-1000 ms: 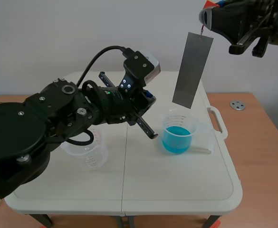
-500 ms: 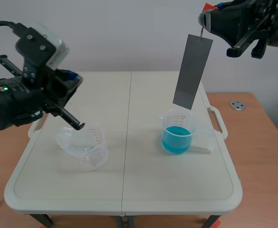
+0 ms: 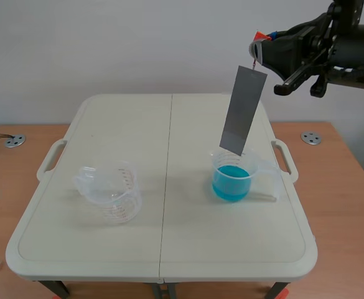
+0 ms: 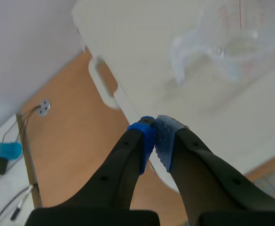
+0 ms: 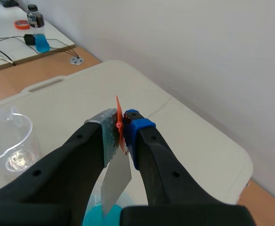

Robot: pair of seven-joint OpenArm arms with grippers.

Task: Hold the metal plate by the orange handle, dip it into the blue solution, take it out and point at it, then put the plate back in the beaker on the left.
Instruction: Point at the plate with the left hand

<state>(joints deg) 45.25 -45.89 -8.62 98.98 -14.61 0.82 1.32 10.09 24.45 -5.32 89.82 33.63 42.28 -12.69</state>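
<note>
Scene view: the left arm has pulled out of sight, so the pointing looks done; the right tool (image 3: 255, 51) has eased the metal plate (image 3: 241, 112), which hangs beneath it, lower over the blue solution (image 3: 231, 182) and well apart from the empty beaker (image 3: 114, 193). Left wrist: the left tool (image 4: 155, 134) is pressed together on nothing, with that beaker ahead of it. Right wrist: the right tool pinches the orange handle (image 5: 119, 117).

Found no readable text, brand, number or sign. Saw only faint red scale marks (image 3: 116, 210) on the clear plastic beaker (image 3: 110, 192), too small to read.
</note>
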